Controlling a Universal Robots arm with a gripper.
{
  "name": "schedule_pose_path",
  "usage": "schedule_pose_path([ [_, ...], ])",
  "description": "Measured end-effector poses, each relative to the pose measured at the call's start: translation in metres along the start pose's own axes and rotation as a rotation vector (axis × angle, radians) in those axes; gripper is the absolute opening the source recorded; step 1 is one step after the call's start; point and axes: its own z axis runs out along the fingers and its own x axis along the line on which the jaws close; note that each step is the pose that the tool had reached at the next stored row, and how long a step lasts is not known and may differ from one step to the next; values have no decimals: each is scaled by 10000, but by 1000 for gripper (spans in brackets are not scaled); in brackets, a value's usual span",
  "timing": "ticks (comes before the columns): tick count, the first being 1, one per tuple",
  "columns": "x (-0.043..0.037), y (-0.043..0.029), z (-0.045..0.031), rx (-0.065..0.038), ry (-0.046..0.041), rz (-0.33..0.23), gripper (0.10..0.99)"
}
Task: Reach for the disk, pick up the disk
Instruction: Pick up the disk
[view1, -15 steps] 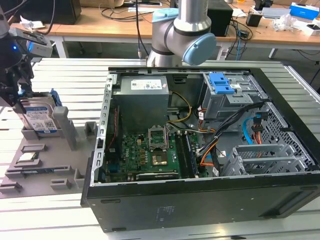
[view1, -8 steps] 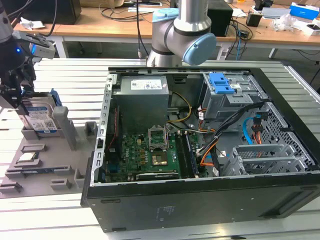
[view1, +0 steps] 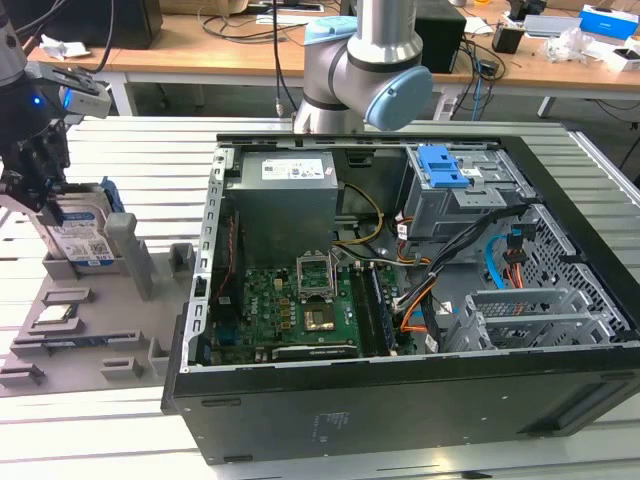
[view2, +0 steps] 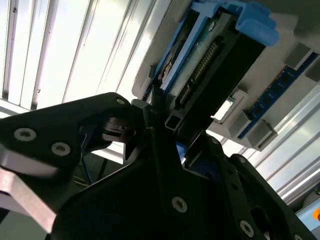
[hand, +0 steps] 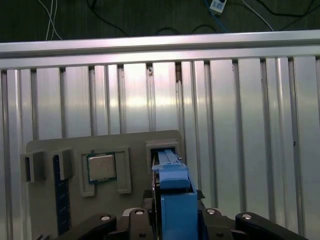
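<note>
Gripper straddles the upright disk, hiding its top.

In the exterior view the gripper covers the upper part of the disk toward the exterior view's left. The grey holder hides the disk's lower edge, and the label's print is too small to tell. The gripper's body runs off that view's left edge, and the arm is cut off at the top. In the second wrist view the disk runs out of the picture, and in the first wrist view the disk does too. Whether the gripper touches it cannot be told.
</note>
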Motion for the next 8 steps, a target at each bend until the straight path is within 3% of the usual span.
schedule_pose_path([
  [8, 0, -7, 0, 1, 1, 0, 365],
])
